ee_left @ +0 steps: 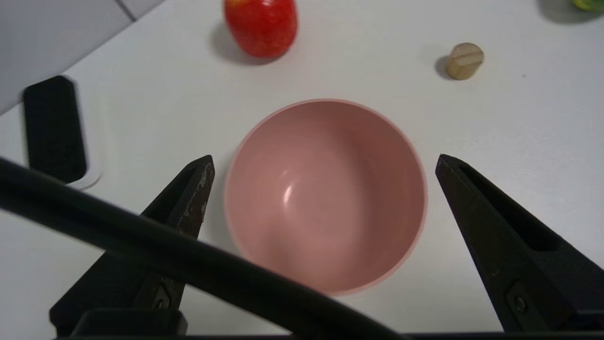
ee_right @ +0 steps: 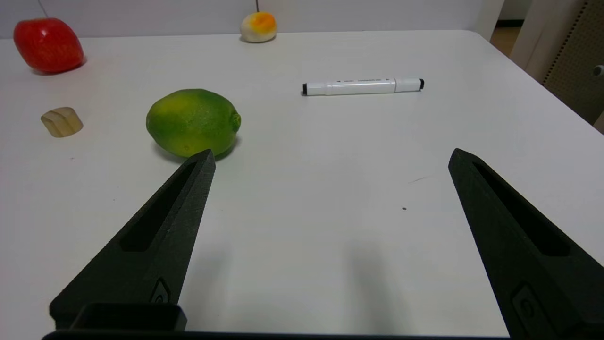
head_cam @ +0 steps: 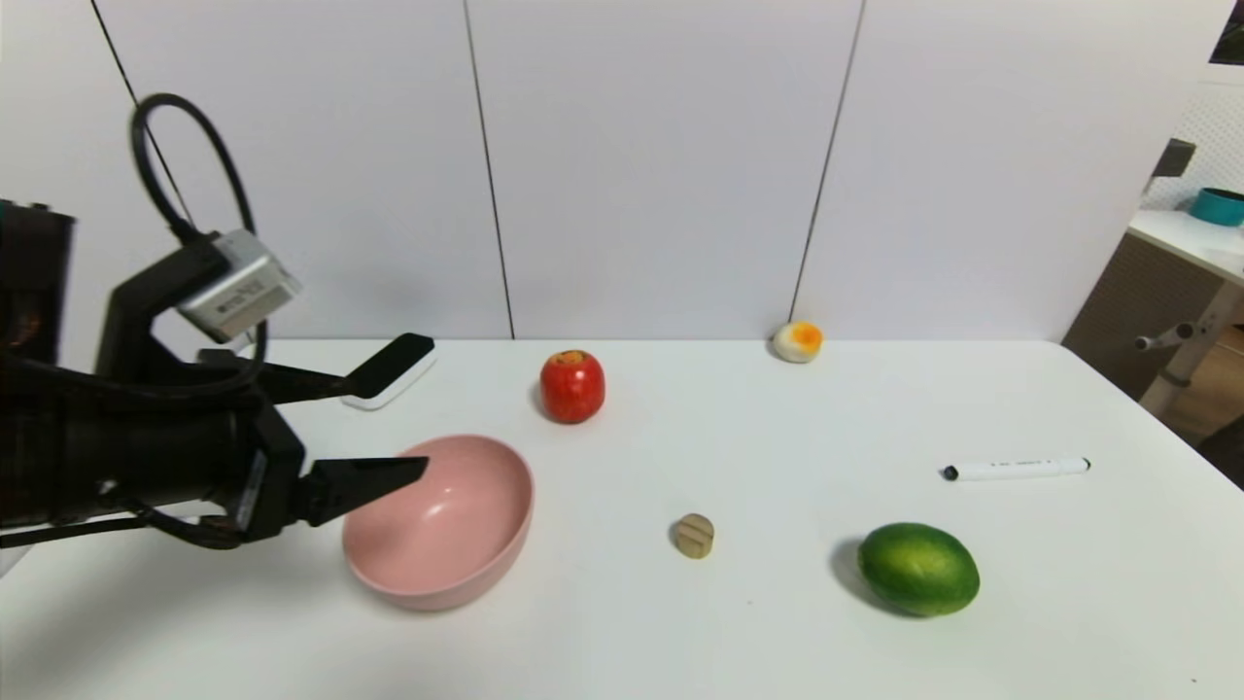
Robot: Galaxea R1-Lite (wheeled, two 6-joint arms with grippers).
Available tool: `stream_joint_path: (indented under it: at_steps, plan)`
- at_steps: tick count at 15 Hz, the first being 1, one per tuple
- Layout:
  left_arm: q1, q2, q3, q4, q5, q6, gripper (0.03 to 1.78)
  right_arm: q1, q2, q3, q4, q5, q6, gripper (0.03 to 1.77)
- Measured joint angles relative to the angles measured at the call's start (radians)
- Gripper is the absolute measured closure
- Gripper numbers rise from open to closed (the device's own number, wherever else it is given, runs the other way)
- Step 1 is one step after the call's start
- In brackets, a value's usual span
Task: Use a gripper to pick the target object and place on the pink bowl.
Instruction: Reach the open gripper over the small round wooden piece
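- Because the head view shows the left end effector (head_cam: 391,425) spread and empty above the pink bowl (head_cam: 437,544), the pick has yet to be made; that wide gap probably suits an approach to the wooden disc (head_cam: 695,536).
- There, the disc lies on the worktop (head_cam: 622,642) between the bowl and the lime (head_cam: 918,569), well apart from both, which should leave room for fingers on either side.
- In the left wrist view, the bowl appears between the separated fingertips, upright with nothing in it, so its open mouth looks ready to receive the disc; the arm likely needs to move away from it first.
- In the right wrist view, the right end effector (ee_right: 332,151) waits over the worktop near the lime, spread and holding nothing, presumably because the left arm has this job.
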Motion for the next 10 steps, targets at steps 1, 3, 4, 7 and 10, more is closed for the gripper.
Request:
stream_joint_path:
  at_steps: [1, 3, 4, 7, 10]
  plan:
    - [-0.043, 0.045, -0.017, -0.003, -0.001, 0.001, 0.12, 0.0, 0.0, 0.0, 0.0, 0.0, 0.0, 0.09]
    - [-0.116, 0.12, -0.054, -0.005, -0.002, 0.003, 0.12, 0.0, 0.0, 0.0, 0.0, 0.0, 0.0, 0.09]
    - [-0.152, 0.158, -0.076, -0.006, -0.002, 0.004, 0.12, 0.0, 0.0, 0.0, 0.0, 0.0, 0.0, 0.09]
    - [-0.244, 0.266, -0.146, -0.007, -0.002, 0.008, 0.12, 0.0, 0.0, 0.0, 0.0, 0.0, 0.0, 0.09]
    - [-0.315, 0.358, -0.209, -0.007, -0.002, 0.018, 0.12, 0.0, 0.0, 0.0, 0.0, 0.0, 0.0, 0.09]
